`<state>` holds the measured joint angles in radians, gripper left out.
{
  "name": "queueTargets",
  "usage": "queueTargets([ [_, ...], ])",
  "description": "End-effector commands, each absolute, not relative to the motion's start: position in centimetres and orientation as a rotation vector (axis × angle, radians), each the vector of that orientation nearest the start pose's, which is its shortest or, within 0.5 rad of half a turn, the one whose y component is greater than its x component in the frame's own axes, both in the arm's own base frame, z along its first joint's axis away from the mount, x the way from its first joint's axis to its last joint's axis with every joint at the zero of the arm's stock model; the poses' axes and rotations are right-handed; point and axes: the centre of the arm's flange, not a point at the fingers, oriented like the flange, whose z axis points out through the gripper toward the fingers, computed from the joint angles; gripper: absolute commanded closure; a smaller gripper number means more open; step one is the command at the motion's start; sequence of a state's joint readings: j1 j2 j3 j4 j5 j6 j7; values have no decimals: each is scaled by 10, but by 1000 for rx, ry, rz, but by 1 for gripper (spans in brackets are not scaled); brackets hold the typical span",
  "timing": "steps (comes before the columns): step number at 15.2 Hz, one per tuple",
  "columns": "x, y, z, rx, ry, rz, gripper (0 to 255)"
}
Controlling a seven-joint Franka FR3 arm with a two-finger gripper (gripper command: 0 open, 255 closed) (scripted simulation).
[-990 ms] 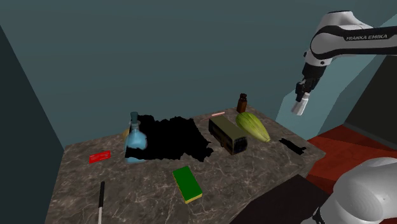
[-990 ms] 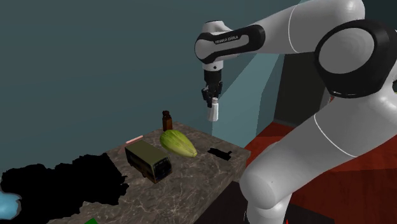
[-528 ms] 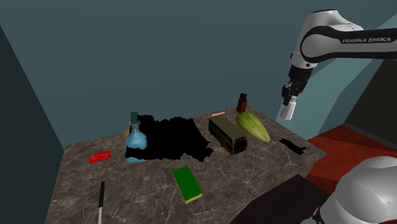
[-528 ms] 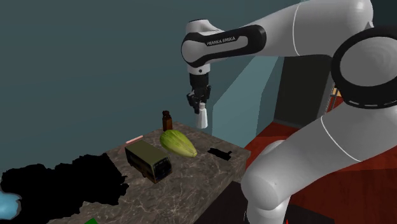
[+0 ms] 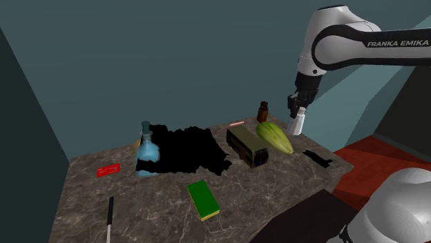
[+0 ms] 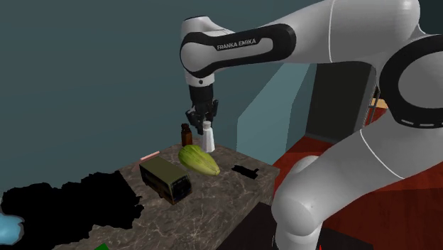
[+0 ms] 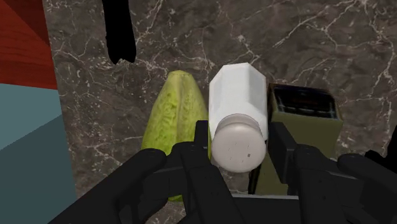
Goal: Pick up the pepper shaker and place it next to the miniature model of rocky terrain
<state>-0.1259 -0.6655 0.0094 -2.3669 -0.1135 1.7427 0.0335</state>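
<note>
The gripper (image 5: 296, 112) clasps the white pepper shaker (image 5: 297, 125), hung in the air right of centre in the shoulder view, over the green gourd (image 5: 275, 137). It's the carry step. Next, I reckon, comes a swing left toward the jagged black shape (image 5: 183, 148), probably the terrain model, then down beside it.

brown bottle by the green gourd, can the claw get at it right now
Probably not to grasp it: the claw is shut on the white shaker. Nothing stands over the brown bottle, though, so the way from above looks free.
</note>
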Motion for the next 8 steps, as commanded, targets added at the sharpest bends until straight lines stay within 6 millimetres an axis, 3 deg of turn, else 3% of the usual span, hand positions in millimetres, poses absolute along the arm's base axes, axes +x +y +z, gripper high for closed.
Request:
queueTargets([
  [1,355,-24,561,-3253,221,-59,255],
  [8,373,67,561,-3253,221,-59,255],
])
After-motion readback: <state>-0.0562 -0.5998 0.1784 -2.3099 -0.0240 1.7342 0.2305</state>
